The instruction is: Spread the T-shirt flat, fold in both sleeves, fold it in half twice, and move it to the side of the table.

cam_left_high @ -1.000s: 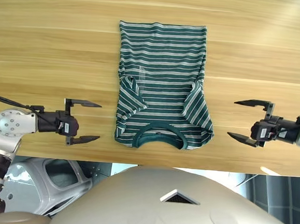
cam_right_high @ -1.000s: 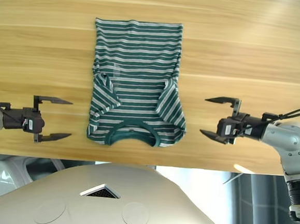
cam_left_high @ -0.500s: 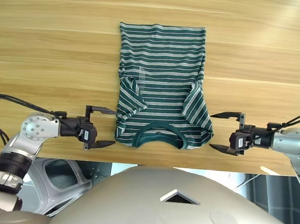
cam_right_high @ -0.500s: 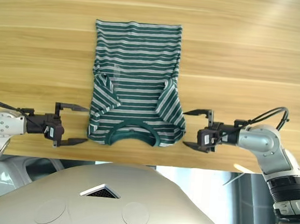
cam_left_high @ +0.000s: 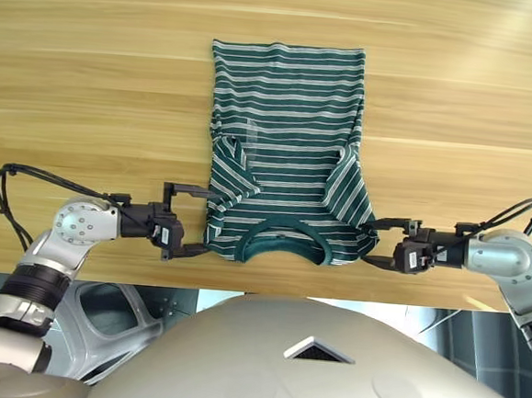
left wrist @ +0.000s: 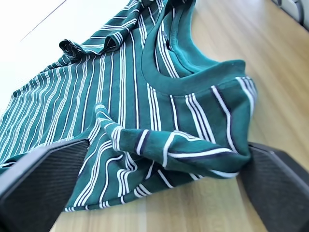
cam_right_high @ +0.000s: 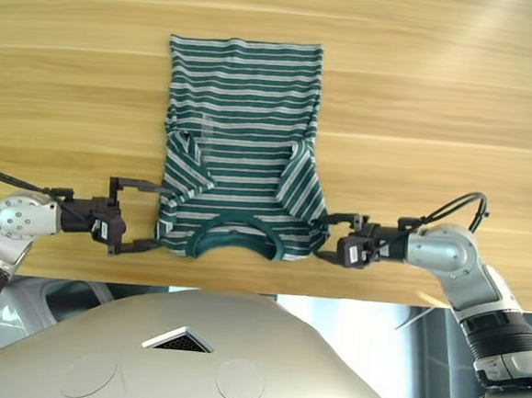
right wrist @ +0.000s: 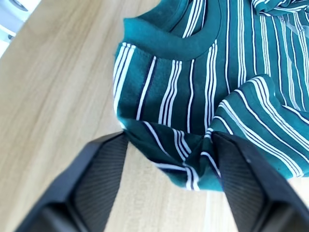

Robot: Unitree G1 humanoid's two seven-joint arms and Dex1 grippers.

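The green, white-striped T-shirt (cam_left_high: 283, 154) lies on the wooden table (cam_left_high: 91, 84) with both sleeves folded in and its collar (cam_left_high: 283, 246) toward the near edge. My left gripper (cam_left_high: 209, 222) is open at the shirt's left shoulder corner, one finger on each side of the bunched fabric (left wrist: 193, 150). My right gripper (cam_left_high: 370, 242) is closing at the right shoulder corner, its fingers (right wrist: 99, 169) straddling that corner's folded cloth (right wrist: 169, 140). Both grippers sit low on the table.
The table's near edge (cam_left_high: 103, 280) runs just below the collar and both grippers. Broad bare wood lies left, right and beyond the shirt's hem (cam_left_high: 287, 49).
Both grippers have moved inward along the near edge, from well apart of the shirt to its two shoulder corners. They now straddle the fabric, and the shirt has not shifted.
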